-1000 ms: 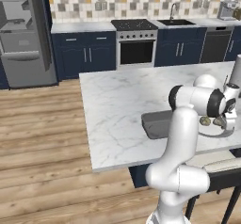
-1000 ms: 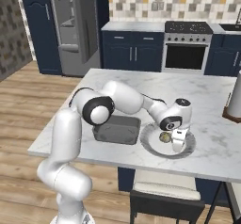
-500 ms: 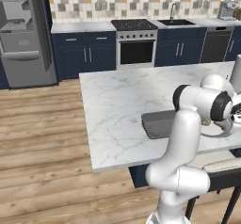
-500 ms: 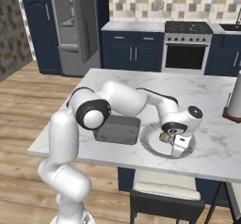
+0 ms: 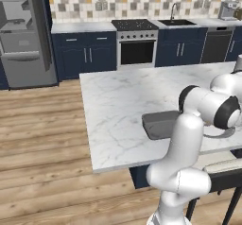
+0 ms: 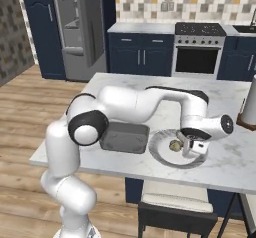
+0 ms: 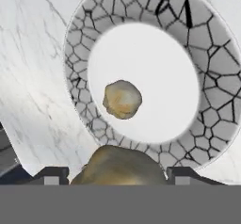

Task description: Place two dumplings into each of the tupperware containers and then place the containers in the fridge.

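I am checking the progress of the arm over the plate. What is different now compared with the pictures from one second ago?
The gripper has moved only a little and is still low over the round plate, near its rim. In the hand view a dumpling sits between the fingertips, the jaws wide around it; a second dumpling lies on the plate. The dark grey container and the open fridge stayed as they were.

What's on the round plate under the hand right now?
One dumpling lies loose on the plate's white centre. A second dumpling sits between the gripper's fingertips at the near rim. Whatever the plate carries beneath that dumpling is covered.
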